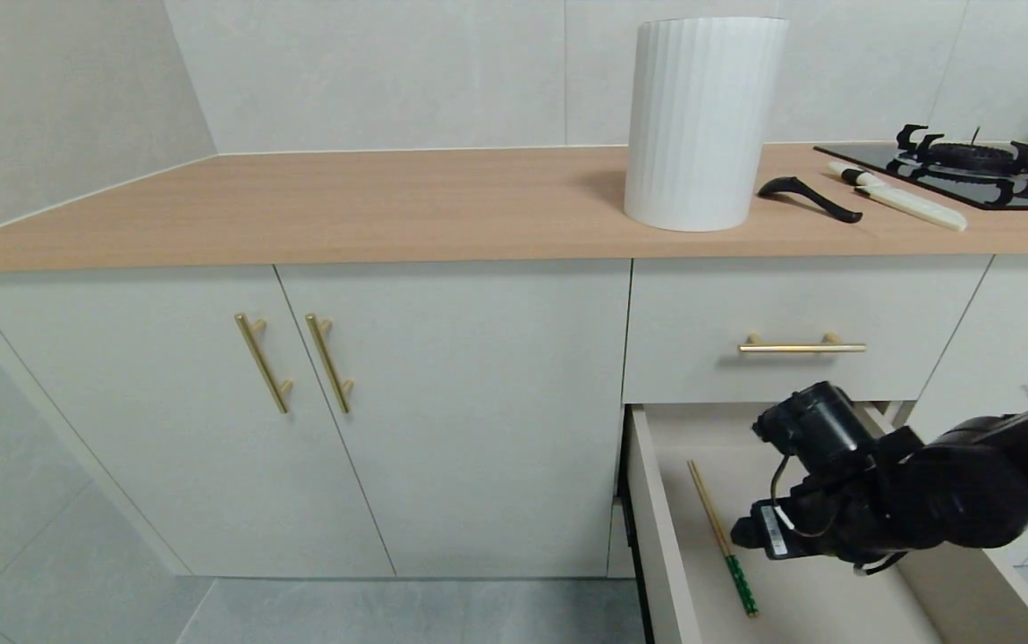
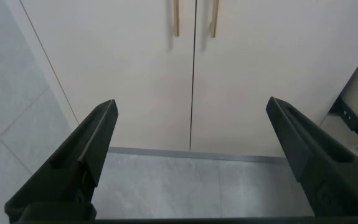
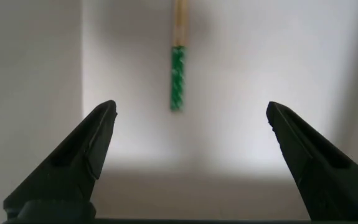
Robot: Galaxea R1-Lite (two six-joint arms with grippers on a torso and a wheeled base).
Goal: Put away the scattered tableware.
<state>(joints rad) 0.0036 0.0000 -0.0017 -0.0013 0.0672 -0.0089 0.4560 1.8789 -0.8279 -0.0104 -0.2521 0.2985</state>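
Chopsticks (image 1: pixel 722 537), wooden with green ends, lay side by side on the floor of the open drawer (image 1: pixel 657 519), near its left wall; whether there were 2 I could not fully tell. A wooden countertop (image 1: pixel 344 206) ran across the top, above 2 cabinet doors (image 1: pixel 209 420) with brass handles and 1 shut drawer (image 1: pixel 800 313). A tall white ribbed container (image 1: pixel 701 125) stood on the countertop, with a gas hob (image 1: pixel 970 165) to its right. The right gripper (image 3: pixel 191 118) hung over the open drawer, fingers spread wide and holding nothing, the chopsticks' green ends (image 3: pixel 177 78) beyond it. The left gripper (image 2: pixel 191 112), also spread and empty, faced the cabinet doors low above the grey floor (image 2: pixel 166 186). Between container and hob lay a white knife (image 1: pixel 903 199) and, just beside it, a black curved utensil (image 1: pixel 807 197).
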